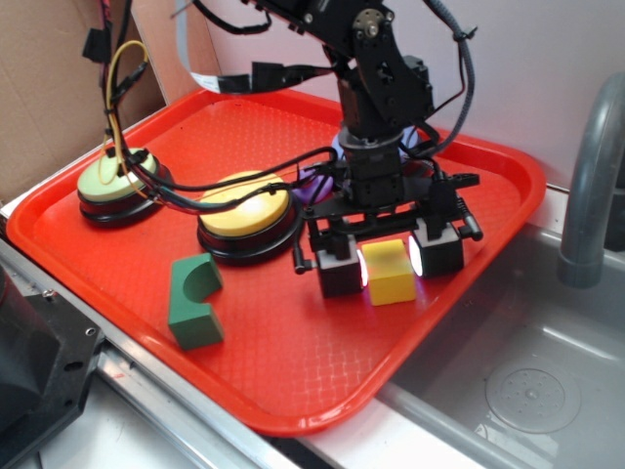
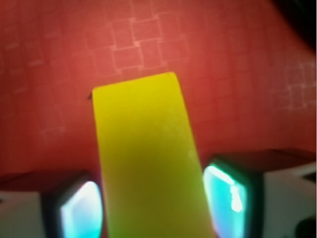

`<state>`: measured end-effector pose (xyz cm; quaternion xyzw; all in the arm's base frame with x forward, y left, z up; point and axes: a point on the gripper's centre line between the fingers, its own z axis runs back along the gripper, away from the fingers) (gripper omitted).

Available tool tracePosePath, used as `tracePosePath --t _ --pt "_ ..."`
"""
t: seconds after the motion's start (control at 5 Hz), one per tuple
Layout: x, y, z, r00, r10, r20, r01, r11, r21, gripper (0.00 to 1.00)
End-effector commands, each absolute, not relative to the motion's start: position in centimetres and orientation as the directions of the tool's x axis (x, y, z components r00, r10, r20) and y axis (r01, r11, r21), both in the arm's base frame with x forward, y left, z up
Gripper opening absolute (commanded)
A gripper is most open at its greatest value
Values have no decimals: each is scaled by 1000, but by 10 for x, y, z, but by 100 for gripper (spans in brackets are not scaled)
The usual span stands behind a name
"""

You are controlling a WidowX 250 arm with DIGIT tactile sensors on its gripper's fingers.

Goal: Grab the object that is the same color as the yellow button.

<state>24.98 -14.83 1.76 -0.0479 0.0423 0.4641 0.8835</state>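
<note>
The small yellow cube [image 1: 391,276] sits on the red tray [image 1: 293,381], right of the yellow button [image 1: 244,202]. My gripper [image 1: 389,264] is lowered over the cube, with its glowing pads pressed against the cube's left and right sides. The wrist view shows the cube [image 2: 143,148] filling the space between the pads [image 2: 81,210], with my gripper [image 2: 153,203] closed on it. The cube's base looks level with the tray floor.
A pale green-topped button [image 1: 115,176] stands at the tray's far left, with the arm's cables hanging in front of both buttons. A green block with an arched cutout [image 1: 193,303] lies front left. Something purple [image 1: 314,181] shows behind the arm. A sink and a grey faucet [image 1: 586,195] are on the right.
</note>
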Motion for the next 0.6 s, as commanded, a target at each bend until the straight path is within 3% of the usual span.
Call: tracePosePath --t 0.0,0.4 --pt "257 -138 40 586 806 -85 -810 579 -91 0" --pt "253 -109 90 729 684 -23 -683 725 -91 0"
